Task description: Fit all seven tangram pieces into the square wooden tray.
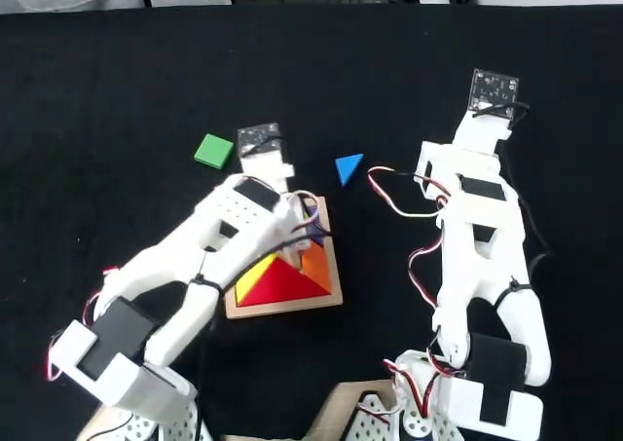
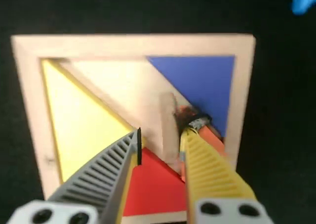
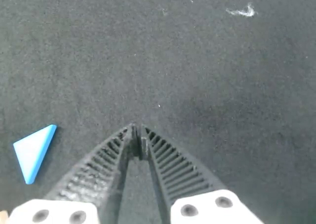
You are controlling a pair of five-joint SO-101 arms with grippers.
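Closest to the lens, the left end effector (image 2: 163,135) hangs with its fingers moderately parted and nothing clearly gripped. It is low over the square wooden tray (image 2: 133,43), which sits on the black desk (image 1: 117,71). Seated inside are a yellow triangle (image 2: 79,115), a red triangle (image 2: 153,189) and a dark blue triangle (image 2: 197,80), with bare wood between yellow and blue.

The step looks like settling the plain wood-coloured piece (image 2: 213,133), which touches the yellow finger beside the blue triangle. It is probably best to nudge it gently and flat, so the neighbouring pieces stay seated.

The green square (image 1: 213,151) lies on the desk beyond the tray, near that arm. The light-blue triangle (image 1: 348,168) lies near the right end effector (image 3: 137,135), which is closed and empty.
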